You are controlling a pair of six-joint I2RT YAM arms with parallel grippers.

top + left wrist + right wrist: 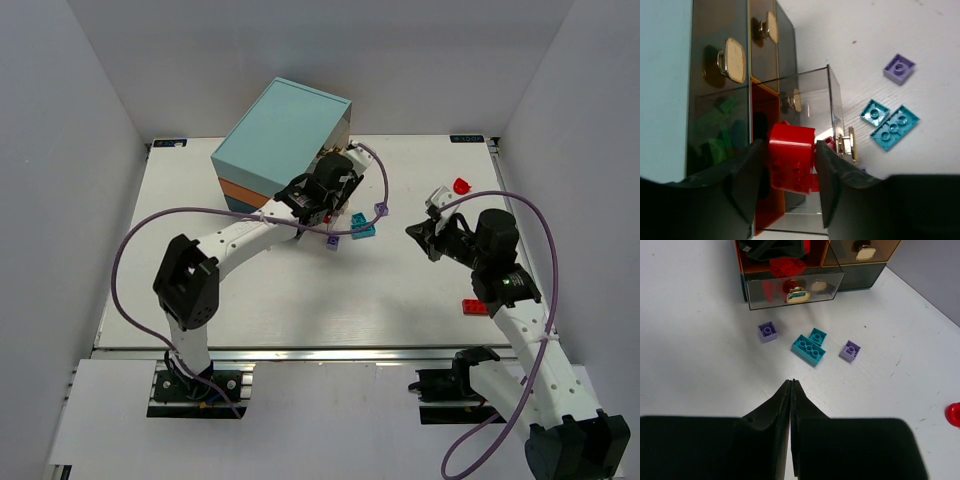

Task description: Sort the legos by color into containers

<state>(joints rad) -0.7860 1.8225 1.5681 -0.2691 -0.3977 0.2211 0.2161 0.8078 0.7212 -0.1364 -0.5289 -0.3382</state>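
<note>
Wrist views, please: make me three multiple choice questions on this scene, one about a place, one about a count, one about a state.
1. Where is the left gripper's red brick?
A) low over bare table
B) at the open drawer
C) beside the arm bases

2. How many teal bricks lie on the table?
A) one
B) two
C) four

3. The right gripper is:
A) shut and empty
B) wide open
C) shut on a brick

Answers:
1 B: the left wrist view shows it held against the pulled-out drawer.
2 B: a small one lies beside the longer one.
3 A: its fingers meet with nothing between them.
</note>
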